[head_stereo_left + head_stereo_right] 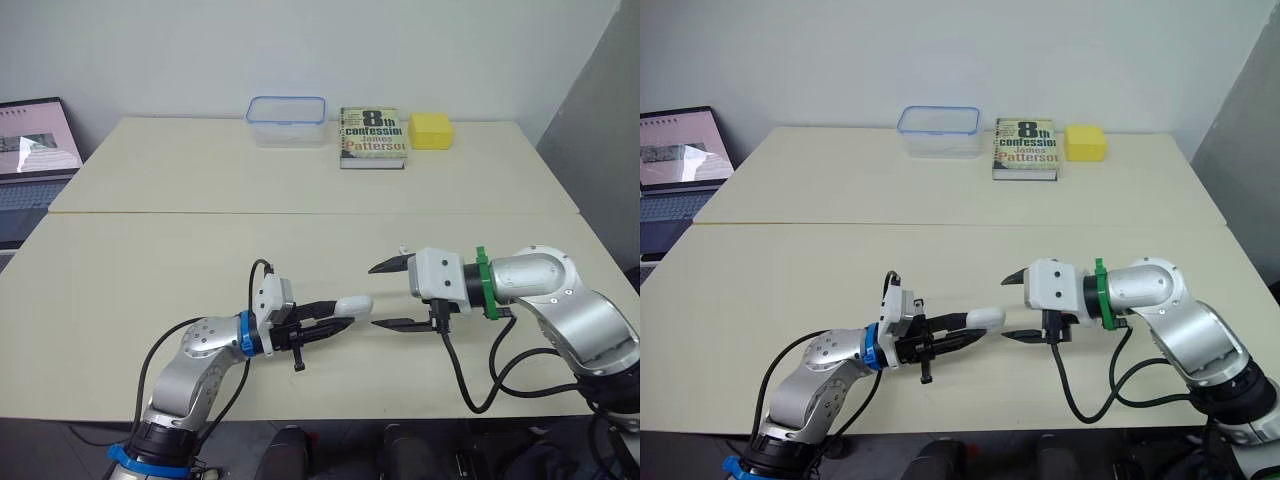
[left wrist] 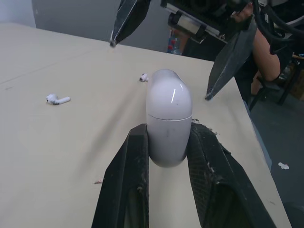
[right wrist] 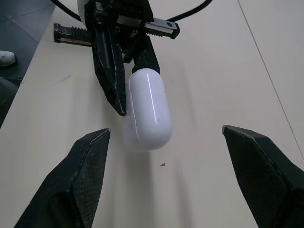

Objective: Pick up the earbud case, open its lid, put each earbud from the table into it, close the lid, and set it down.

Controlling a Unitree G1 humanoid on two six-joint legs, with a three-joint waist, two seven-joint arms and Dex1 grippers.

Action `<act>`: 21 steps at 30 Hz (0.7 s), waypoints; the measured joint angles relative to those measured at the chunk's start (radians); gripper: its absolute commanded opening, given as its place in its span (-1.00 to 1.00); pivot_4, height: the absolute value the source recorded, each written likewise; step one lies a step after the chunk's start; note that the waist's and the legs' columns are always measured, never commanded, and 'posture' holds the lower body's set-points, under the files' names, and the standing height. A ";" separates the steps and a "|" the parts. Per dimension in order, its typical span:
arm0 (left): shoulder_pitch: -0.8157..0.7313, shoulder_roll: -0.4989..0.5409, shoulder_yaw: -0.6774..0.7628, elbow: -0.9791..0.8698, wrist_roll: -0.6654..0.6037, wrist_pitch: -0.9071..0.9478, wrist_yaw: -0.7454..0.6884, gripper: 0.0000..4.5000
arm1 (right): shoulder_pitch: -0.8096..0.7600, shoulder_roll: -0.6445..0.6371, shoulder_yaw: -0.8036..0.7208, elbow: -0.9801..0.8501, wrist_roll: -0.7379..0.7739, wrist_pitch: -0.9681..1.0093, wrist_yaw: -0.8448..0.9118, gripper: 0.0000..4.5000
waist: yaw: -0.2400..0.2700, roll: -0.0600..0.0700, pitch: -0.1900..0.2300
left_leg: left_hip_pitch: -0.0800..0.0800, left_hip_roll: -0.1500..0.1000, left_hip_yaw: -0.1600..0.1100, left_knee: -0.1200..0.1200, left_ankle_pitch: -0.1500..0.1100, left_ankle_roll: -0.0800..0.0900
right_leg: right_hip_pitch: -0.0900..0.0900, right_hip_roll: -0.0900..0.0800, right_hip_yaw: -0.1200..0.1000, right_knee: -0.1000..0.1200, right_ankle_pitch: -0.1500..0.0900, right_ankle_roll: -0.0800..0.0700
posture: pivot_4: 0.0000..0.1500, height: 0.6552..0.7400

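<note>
Holding the earbud case (image 2: 168, 128) — lid (image 2: 167, 94) shut
The left pincer (image 1: 338, 315) clamps its base; the right pincer (image 1: 372, 296), wide open, faces the lid — next, flip it up.

Left pincer (image 1: 338, 317) grips earbud case (image 1: 354, 305); right pincer (image 1: 371, 296) gapes wide.

1. The pale table (image 1: 150, 260) is two slabs joined at a seam (image 1: 200, 212). A book (image 1: 372, 137) lies flat on the far slab, near its back edge.
2. A clear container (image 1: 287, 121) with a blue rim stands just left of the book.
3. A yellow block (image 1: 431, 130) sits just right of the book.
4. An earbud (image 2: 57, 99) and a second earbud (image 2: 142, 77) lie on the near slab, well apart from the book.
</note>
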State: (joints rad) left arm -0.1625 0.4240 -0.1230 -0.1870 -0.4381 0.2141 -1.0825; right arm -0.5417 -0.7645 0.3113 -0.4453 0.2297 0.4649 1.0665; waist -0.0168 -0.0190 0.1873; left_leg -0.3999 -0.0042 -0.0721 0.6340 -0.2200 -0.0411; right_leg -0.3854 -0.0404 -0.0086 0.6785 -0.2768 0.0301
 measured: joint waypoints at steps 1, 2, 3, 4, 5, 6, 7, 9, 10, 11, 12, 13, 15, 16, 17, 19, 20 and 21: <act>-0.002 0.000 -0.001 0.000 0.001 -0.004 0.000 -0.67 | -0.008 0.004 0.007 0.007 -0.009 0.000 0.000 0.75 | 0.000 0.000 0.000 | 0.000 0.000 0.000 0.000 0.000 0.000 | 0.000 0.000 0.000 0.000 0.000 0.000 | 1.00 1.00; -0.004 0.001 -0.001 0.002 0.002 -0.007 0.000 -0.67 | -0.019 0.011 0.009 0.018 -0.014 0.000 0.000 0.75 | 0.000 0.000 0.000 | 0.000 0.000 0.000 0.000 0.000 0.000 | 0.000 0.000 0.000 0.000 0.000 0.000 | 1.00 1.00; -0.006 0.001 -0.004 0.004 0.005 -0.010 0.000 -0.67 | -0.026 0.016 0.009 0.022 -0.018 0.000 -0.001 0.75 | 0.000 0.000 0.000 | 0.000 0.000 0.000 0.000 0.000 0.000 | 0.000 0.000 0.000 0.000 0.000 0.000 | 1.00 1.00; -0.008 0.003 -0.008 0.009 0.011 -0.023 -0.003 -0.67 | -0.035 0.025 0.009 0.029 -0.020 0.001 -0.001 0.75 | 0.000 0.000 0.000 | 0.000 0.000 0.000 0.000 0.000 0.000 | 0.000 0.000 0.000 0.000 0.000 0.000 | 1.00 1.00; -0.008 0.003 -0.010 0.011 0.017 -0.032 -0.003 -0.67 | -0.038 0.027 0.009 0.032 -0.020 0.001 0.000 0.75 | 0.000 0.000 0.000 | 0.000 0.000 0.000 0.000 0.000 0.000 | 0.000 0.000 0.000 0.000 0.000 0.000 | 1.00 1.00; -0.009 0.005 -0.011 0.016 0.021 -0.042 -0.006 -0.67 | -0.040 0.029 0.009 0.036 -0.019 0.004 0.001 0.75 | 0.000 0.000 0.000 | 0.000 0.000 0.000 0.000 0.000 0.000 | 0.000 0.000 0.000 0.000 0.000 0.000 | 1.00 1.00; -0.011 0.006 -0.012 0.022 0.024 -0.047 -0.008 -0.67 | -0.041 0.030 0.009 0.038 -0.020 0.005 0.001 0.75 | 0.000 0.000 0.000 | 0.000 0.000 0.000 0.000 0.000 0.000 | 0.000 0.000 0.000 0.000 0.000 0.000 | 1.00 1.00; -0.014 0.010 -0.018 0.035 0.031 -0.056 -0.012 -0.67 | -0.050 0.033 0.009 0.043 -0.016 0.019 0.004 0.75 | 0.000 0.000 0.000 | 0.000 0.000 0.000 0.000 0.000 0.000 | 0.000 0.000 0.000 0.000 0.000 0.000 | 1.00 1.00; -0.014 0.010 -0.018 0.038 0.034 -0.062 -0.011 -0.67 | -0.056 0.034 0.009 0.044 -0.012 0.026 0.004 0.75 | 0.000 0.000 0.000 | 0.000 0.000 0.000 0.000 0.000 0.000 | 0.000 0.000 0.000 0.000 0.000 0.000 | 1.00 1.00; -0.014 0.010 -0.018 0.039 0.037 -0.068 -0.011 -0.67 | -0.063 0.035 0.009 0.043 -0.009 0.031 0.004 0.75 | 0.000 0.000 0.000 | 0.000 0.000 -0.001 0.000 0.000 0.000 | 0.000 0.000 0.000 0.000 0.000 0.000 | 1.00 1.00; -0.014 0.011 -0.018 0.039 0.043 -0.072 -0.011 -0.67 | -0.070 0.038 0.009 0.043 -0.005 0.038 0.004 0.75 | 0.000 0.000 0.000 | 0.000 0.000 -0.001 0.000 0.000 0.000 | 0.000 0.000 0.000 0.000 0.000 0.000 | 1.00 1.00; -0.014 0.013 -0.020 0.039 0.047 -0.075 -0.011 -0.67 | -0.075 0.041 0.007 0.041 0.000 0.049 0.004 0.75 | 0.000 0.000 0.000 | 0.000 0.000 -0.001 -0.001 0.000 0.000 | 0.000 0.000 0.000 0.000 0.000 0.000 | 1.00 1.00; -0.014 0.013 -0.025 0.039 0.051 -0.077 -0.012 -0.67 | -0.082 0.044 0.003 0.041 0.012 0.065 0.004 0.75 | 0.000 0.000 0.000 | 0.000 0.000 -0.001 -0.001 0.000 0.000 | 0.000 0.000 0.000 0.000 0.000 0.000 | 1.00 1.00; -0.013 0.013 -0.027 0.039 0.052 -0.079 -0.013 -0.67 | -0.089 0.045 0.002 0.041 0.019 0.073 0.004 0.75 | 0.000 0.000 0.000 | 0.000 0.000 -0.001 -0.001 0.000 0.000 | 0.000 0.000 0.000 0.000 0.000 0.000 | 1.00 1.00; -0.013 0.013 -0.029 0.039 0.053 -0.082 -0.017 -0.67 | -0.098 0.046 0.000 0.041 0.026 0.081 0.003 0.75 | 0.000 0.000 0.000 | 0.000 0.000 -0.001 -0.001 0.000 0.000 | 0.000 0.000 0.000 0.000 0.000 0.000 | 1.00 1.00; -0.013 0.013 -0.035 0.039 0.053 -0.089 -0.023 -0.67 | -0.110 0.046 -0.018 0.042 0.029 0.095 0.000 0.75 | 0.000 0.000 0.000 | 0.000 0.000 -0.001 -0.001 0.000 0.000 | 0.000 0.000 0.000 0.000 0.000 0.000 | 1.00 1.00; -0.013 0.013 -0.038 0.039 0.052 -0.089 -0.024 -0.67 | -0.114 0.045 -0.022 0.043 0.029 0.100 -0.001 0.75 | 0.000 0.000 0.000 | 0.000 0.000 -0.001 -0.001 0.000 0.000 | 0.000 0.000 0.000 0.000 0.000 0.000 | 1.00 1.00; -0.012 0.013 -0.039 0.039 0.052 -0.090 -0.024 -0.67 | -0.115 0.045 -0.023 0.043 0.031 0.104 -0.001 0.75 | 0.000 0.000 0.000 | 0.000 0.000 -0.001 -0.001 0.000 0.000 | 0.000 0.000 0.000 0.000 0.000 0.000 | 1.00 1.00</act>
State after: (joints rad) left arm -0.1749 0.4372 -0.1623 -0.1479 -0.3856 0.1245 -1.1066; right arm -0.6563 -0.7194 0.2886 -0.4024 0.2604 0.5691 1.0657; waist -0.0170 -0.0190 0.1873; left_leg -0.4000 -0.0043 -0.0730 0.6333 -0.2200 -0.0411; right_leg -0.3858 -0.0401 -0.0091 0.6783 -0.2769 0.0300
